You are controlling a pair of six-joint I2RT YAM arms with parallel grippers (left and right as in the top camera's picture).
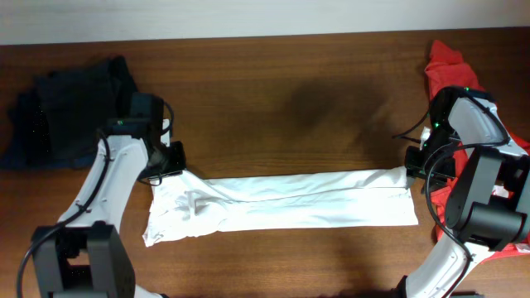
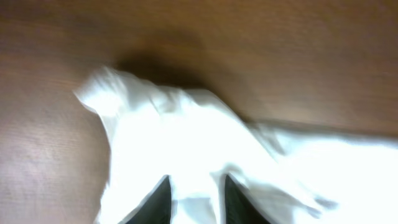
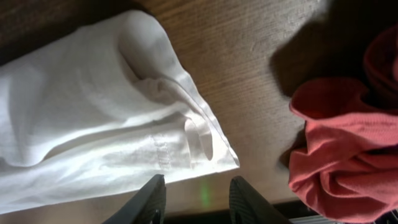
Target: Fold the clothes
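Your white T-shirt (image 1: pixel 290 203) lies flat on the desk (image 1: pixel 290 99) as one long, narrow band. It runs left to right across the near half, with its left end bunched and wrinkled and its right end square.

Your left gripper (image 1: pixel 174 164) sits at the far-left corner of that band. In the left wrist view its two fingers (image 2: pixel 157 200) stand apart with white cloth filling the gap. That picture is smeared with blur, so you cannot tell whether the cloth is pinched or merely lies under them.

Your right gripper (image 3: pixel 199 200) is at the band's right end, partly open and holding nothing. Bare wood shows between its tips, and the shirt's hemmed corner lies just beyond them.

The red T-shirt (image 1: pixel 447 62) is crumpled at the far-right edge of the desk, much of it hidden under your right arm. A dark heap of cloth (image 1: pixel 66 108) lies at the far left, cut by the frame edge, and you cannot tell how many garments are in it.

That makes one white shirt, one red shirt, one dark heap and two grippers.
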